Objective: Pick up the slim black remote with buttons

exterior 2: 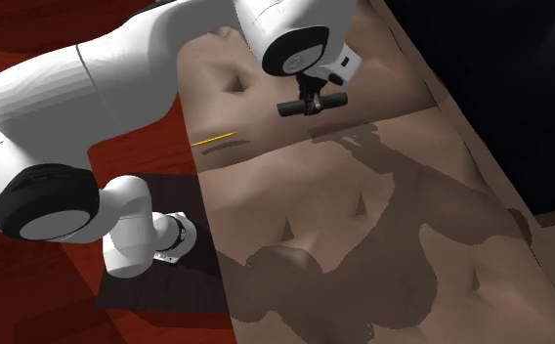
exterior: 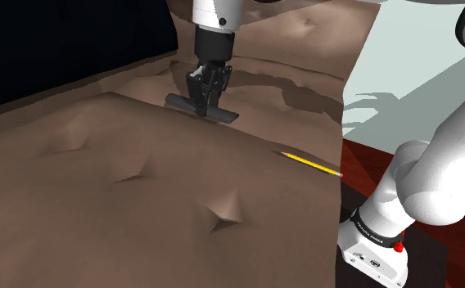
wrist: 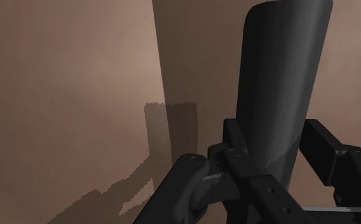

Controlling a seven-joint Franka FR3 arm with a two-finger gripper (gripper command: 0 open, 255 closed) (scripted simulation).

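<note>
Gripping the slim dark remote (exterior: 225, 115) around its middle with the black gripper (exterior: 205, 101), pinching it between both fingers (wrist: 187, 175), closed onto its long sides. Hanging crosswise under the white arm (exterior: 435, 176), with both ends sticking out past the hand. Hovering over the back part of the brown tufted cushion (exterior: 141, 237), near the fold where the surface is rising. Throwing a shadow (exterior 2: 342, 133) onto the cushion a little apart from the remote in the second exterior view, so appearing clear of the fabric there. Looking along the hand in the wrist view: rising as a dark rounded slab from between the fingers. Spotting a yellow pencil (exterior: 311, 164) lying near the cushion's edge, well apart from the remote, on the side toward the stand (exterior 2: 134, 288).
</note>
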